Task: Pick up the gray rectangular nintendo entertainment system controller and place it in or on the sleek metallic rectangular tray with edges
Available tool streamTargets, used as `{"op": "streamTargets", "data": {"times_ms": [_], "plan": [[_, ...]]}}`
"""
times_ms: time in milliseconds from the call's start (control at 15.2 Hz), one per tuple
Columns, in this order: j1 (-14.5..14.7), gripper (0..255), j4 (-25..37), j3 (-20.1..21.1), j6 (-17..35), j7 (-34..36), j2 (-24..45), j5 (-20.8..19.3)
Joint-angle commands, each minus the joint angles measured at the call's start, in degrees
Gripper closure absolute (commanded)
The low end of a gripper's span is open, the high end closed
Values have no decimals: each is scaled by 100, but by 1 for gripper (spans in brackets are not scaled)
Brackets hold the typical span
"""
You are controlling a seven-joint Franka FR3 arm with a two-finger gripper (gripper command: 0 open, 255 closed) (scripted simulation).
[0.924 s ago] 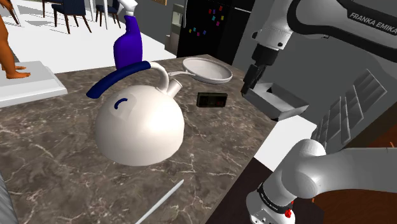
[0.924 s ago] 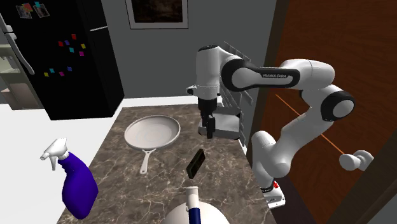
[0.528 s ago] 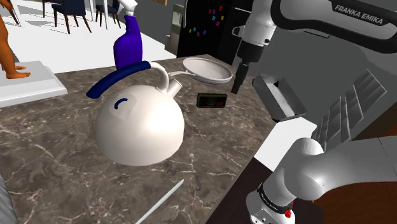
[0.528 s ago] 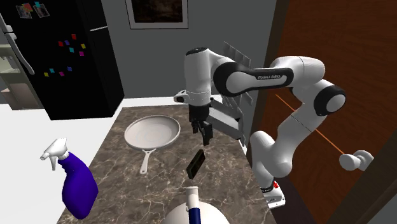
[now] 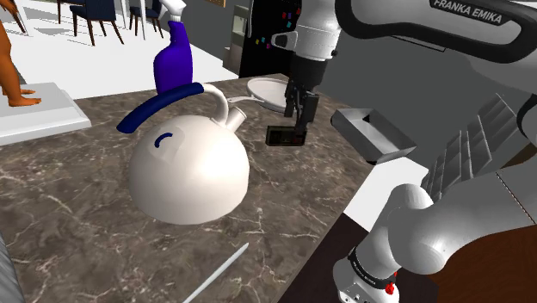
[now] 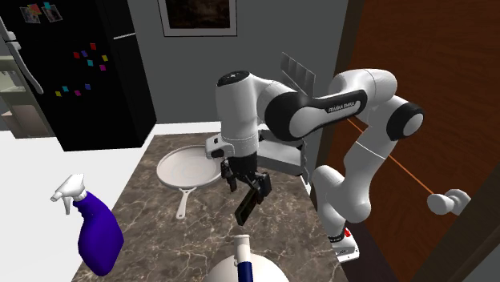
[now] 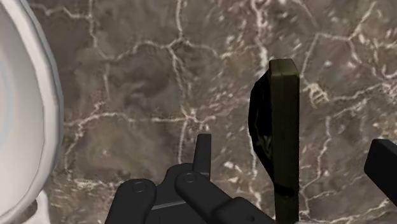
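From here I see the black two-finger hand [image 6: 245, 183] hanging low over the dark brown marble tabletop [image 5: 86, 198], pointed down. Its fingers [image 7: 202, 151] stand well apart and clasp nothing.

The dark, flat rectangular game controller [image 6: 247, 206] lies on the tabletop directly under the hand. In the wrist view it sits in the gap between the two fingers, and neither one touches it. It shows a dark face and an olive-tinted edge rather than plain grey.

The grey metallic rectangular tray with raised edges [image 5: 383, 138] is at the tabletop's edge on the shoulder view's right, apart from the controller. I cannot tell whether it sits flat.

A white round frying pan [image 6: 191, 167] rests just beside the controller, on the second exterior view's left, with its handle pointing toward that camera. A large white domed kettle with a blue handle [image 5: 189, 168] stands nearer the shoulder camera. A blue spray bottle with a white trigger [image 5: 176, 60] is beyond the kettle. A thin pale rod [image 5: 215, 271] lies near the tabletop's near edge.
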Motion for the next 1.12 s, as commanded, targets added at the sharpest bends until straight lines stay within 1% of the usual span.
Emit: {"op": "streamTargets", "data": {"times_ms": [0,330,858,924,1056], "plan": [[39,0,-164,13,141,-94,-15,-5],[45,0,-686,24,550,-99,-129,5],[44,0,-685,24,549,-99,-128,5],[44,255,-685,24,549,-99,-128,5],[44,255,-685,24,549,-99,-128,5]]}}
